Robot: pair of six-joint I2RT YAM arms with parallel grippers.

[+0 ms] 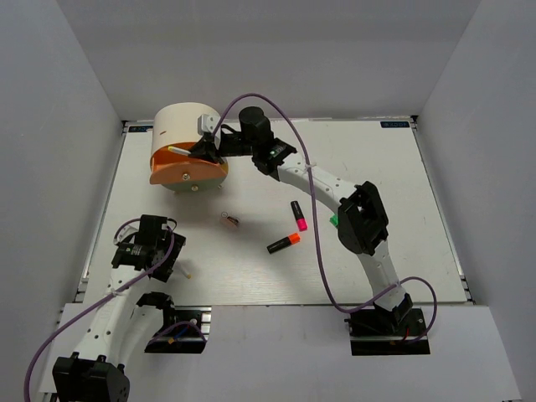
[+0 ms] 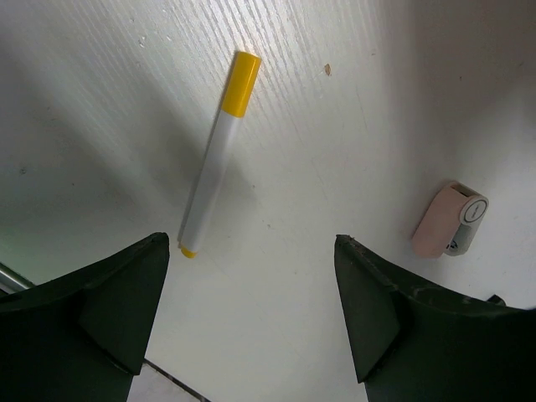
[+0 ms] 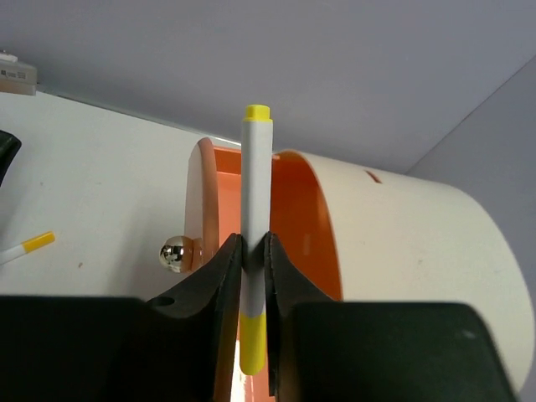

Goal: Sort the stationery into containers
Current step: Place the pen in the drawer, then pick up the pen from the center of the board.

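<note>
**Stationery: stick point(image 3: 255, 167) gripped at the organiser point(image 3: 402, 226)**

Slim and white with yellow ends, the stick is pinched by the right claw point(image 3: 254, 247) before the smooth cream drum's orange interior. The left claw point(image 2: 251, 243) hangs spread over the grainy white counter point(image 2: 352, 109). A second stick point(image 2: 216, 159) lies just beyond its fingertips, near a pink-and-white clip point(image 2: 450, 220).

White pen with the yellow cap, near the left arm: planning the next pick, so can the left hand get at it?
Probably yes. The left hand is open just above the pen, which lies flat and bare on the table; the pink clip sits well apart to the side.
</note>
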